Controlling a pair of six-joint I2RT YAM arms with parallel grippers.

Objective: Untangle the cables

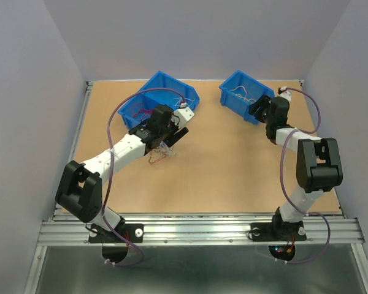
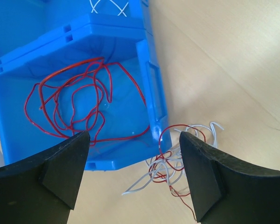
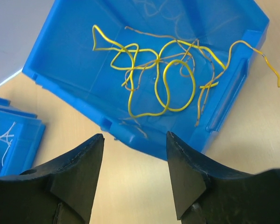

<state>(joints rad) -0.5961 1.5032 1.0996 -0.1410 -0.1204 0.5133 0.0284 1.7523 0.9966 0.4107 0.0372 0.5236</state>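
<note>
A small tangle of red and white cables lies on the table just outside the corner of the left blue bin. Loose red cables rest inside that bin. My left gripper hovers open over the bin's corner, with the tangle by its right finger and nothing held. From above, the tangle shows under the left gripper. Yellow cables lie in the right blue bin. In front of this bin's near wall my right gripper stands open, with only bare table between its fingers.
Three blue bins stand at the back of the wooden table. White cables sit in the middle bin. One yellow cable end hangs over the right bin's rim. Grey walls close in both sides.
</note>
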